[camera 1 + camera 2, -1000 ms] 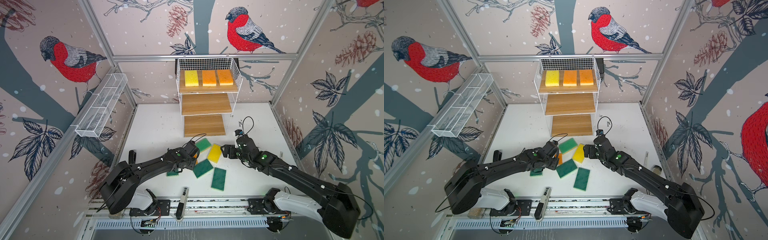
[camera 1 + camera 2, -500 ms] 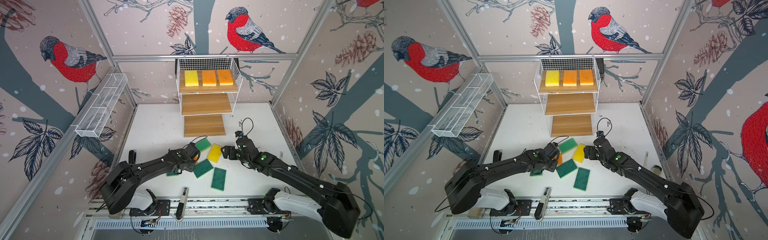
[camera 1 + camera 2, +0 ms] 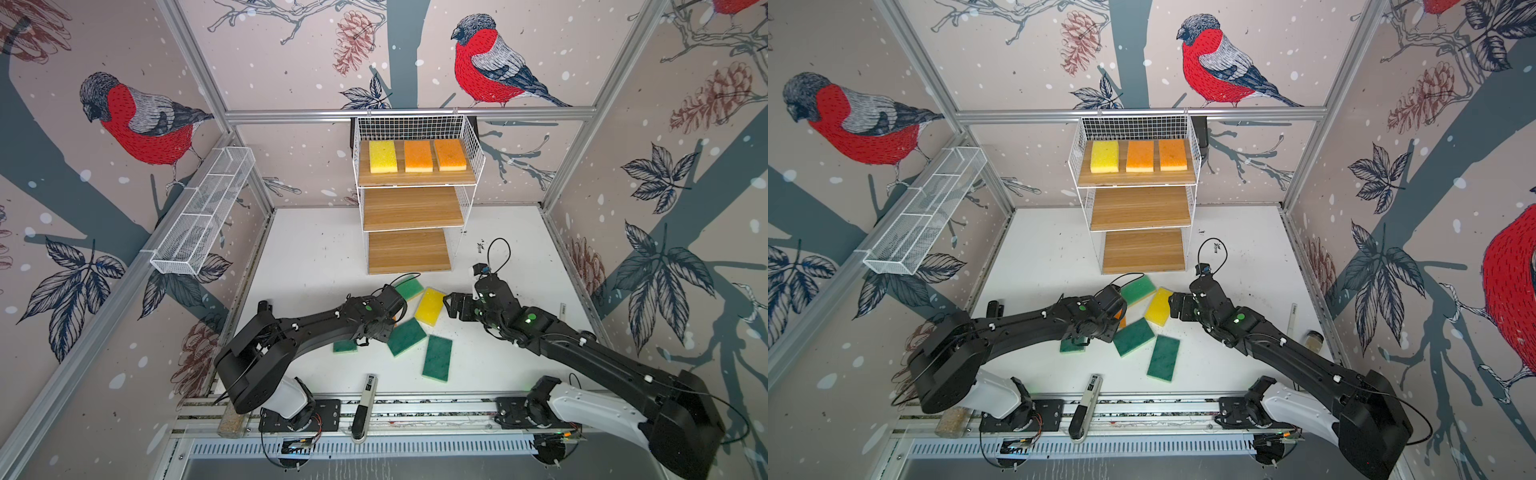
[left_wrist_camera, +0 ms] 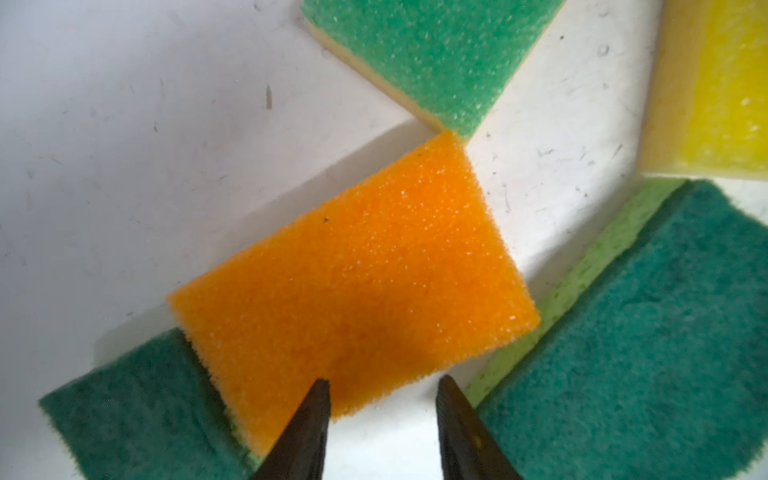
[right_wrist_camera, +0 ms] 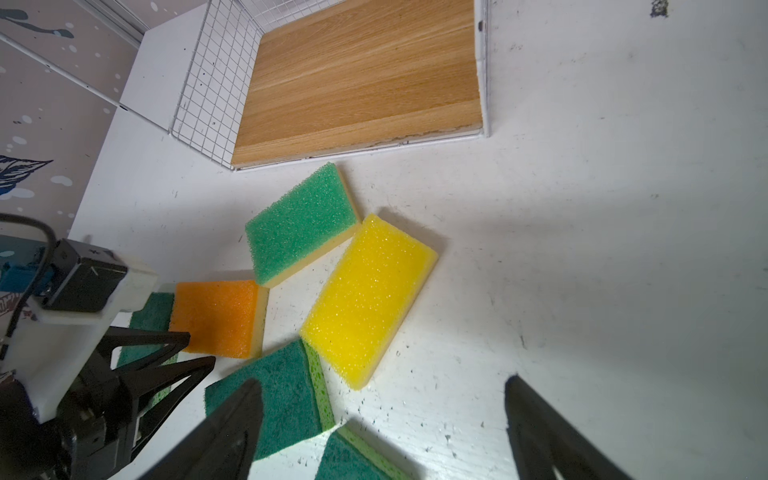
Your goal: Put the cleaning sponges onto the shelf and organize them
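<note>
Overhead look at a white table (image 3: pixel 316 257) inside a cell papered with red-breasted birds.

At the middle of the table's far edge, the shelf (image 3: pixel 411 208): three stepped wooden boards between white wire-grid sides. On its top board, side by side in one row, a shelved yellow sponge (image 3: pixel 382 156), a middle orange sponge (image 3: pixel 418 156) and an end orange sponge (image 3: pixel 450 154).

At mid-table, between the shelf's lowest board and the near edge, a cluster of six loose sponges:
- Nearest the shelf, a light green sponge (image 3: pixel 409 287), corner to corner with a loose yellow sponge (image 3: pixel 431 306).
- Beside those, toward the left edge, a loose orange sponge (image 4: pixel 353 274), one corner meeting the light green one and one end lying over a half-hidden dark green sponge (image 3: pixel 345 345).
- Closer to the near edge, a tilted dark green sponge (image 3: pixel 406 336) and a nearest dark green sponge (image 3: pixel 437 358), both flat, scouring face up, close together.

Left gripper (image 4: pixel 383 380) low at the end of the loose orange sponge, fingers partly spread, one tip over the sponge's edge, the other over bare table, nothing pinched between them.

Right gripper (image 5: pixel 383 380) spread wide, hovering above the table just beside the loose yellow sponge, holding nothing.
</note>
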Action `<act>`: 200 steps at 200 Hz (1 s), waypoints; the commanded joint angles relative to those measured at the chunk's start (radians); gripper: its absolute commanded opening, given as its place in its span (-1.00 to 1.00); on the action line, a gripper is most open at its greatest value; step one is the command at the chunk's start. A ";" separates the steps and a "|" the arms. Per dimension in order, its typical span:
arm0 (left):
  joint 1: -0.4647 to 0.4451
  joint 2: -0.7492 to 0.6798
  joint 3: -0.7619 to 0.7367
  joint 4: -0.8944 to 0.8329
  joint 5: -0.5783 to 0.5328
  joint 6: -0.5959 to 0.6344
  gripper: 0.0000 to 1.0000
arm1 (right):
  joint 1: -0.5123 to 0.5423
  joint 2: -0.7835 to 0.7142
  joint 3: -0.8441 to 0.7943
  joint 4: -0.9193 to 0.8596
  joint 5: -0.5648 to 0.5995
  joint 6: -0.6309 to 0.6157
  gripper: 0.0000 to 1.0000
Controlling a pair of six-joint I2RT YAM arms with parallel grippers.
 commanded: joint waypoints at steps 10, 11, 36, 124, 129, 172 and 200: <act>-0.001 0.036 0.035 -0.001 -0.042 -0.019 -0.13 | 0.002 -0.006 -0.007 0.017 0.002 0.014 0.82; -0.001 0.038 0.036 -0.001 -0.043 -0.021 -0.13 | 0.002 -0.006 -0.007 0.017 0.002 0.014 0.82; -0.002 0.075 0.076 -0.010 -0.042 -0.048 -0.14 | 0.002 -0.013 -0.014 0.019 0.001 0.017 0.82; 0.020 -0.034 0.091 -0.012 -0.042 -0.052 0.03 | -0.002 -0.057 -0.043 0.017 0.015 0.020 0.82; 0.032 -0.033 0.088 -0.009 -0.041 -0.049 0.03 | -0.001 -0.058 -0.042 0.016 0.015 0.020 0.82; 0.148 -0.040 0.044 0.062 -0.026 -0.025 0.05 | -0.001 -0.076 -0.041 0.005 0.012 0.021 0.82; 0.193 -0.048 0.046 0.107 0.006 0.013 0.08 | -0.001 -0.095 -0.044 0.003 0.022 0.021 0.82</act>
